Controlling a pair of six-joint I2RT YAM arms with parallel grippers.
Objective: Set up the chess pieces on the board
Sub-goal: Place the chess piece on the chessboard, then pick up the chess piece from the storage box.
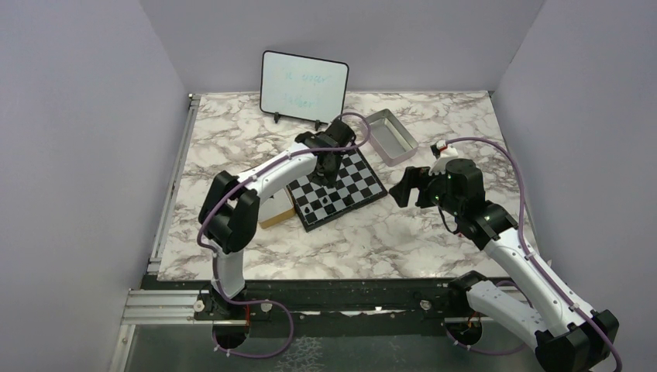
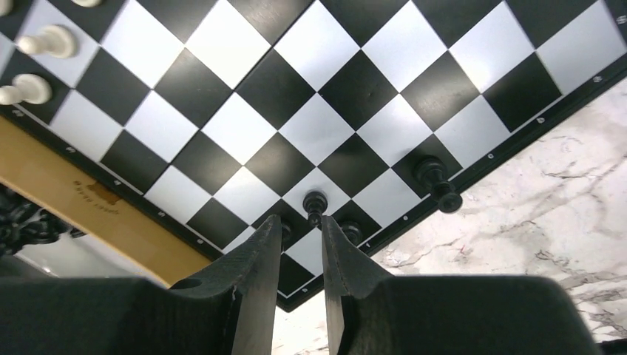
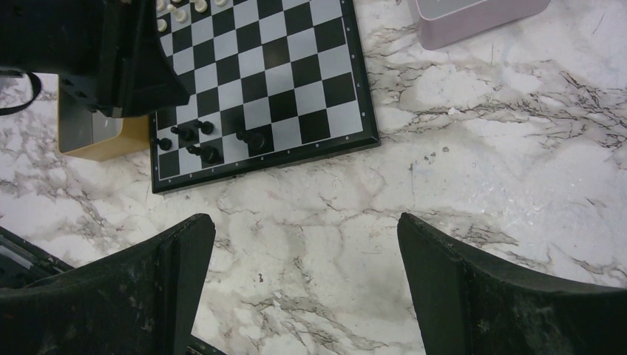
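Black chess pieces [image 2: 316, 203] at the board [image 2: 318, 133] corner, left jaws narrowly parted above, empty, right jaws wide, empty.

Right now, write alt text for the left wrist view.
The left gripper, fingers narrowly apart, hovers over a corner of the board with a black pawn just beyond its tips. A taller black piece stands by the rim to the right. The pale pieces sit upper left, near a gold-coloured box.
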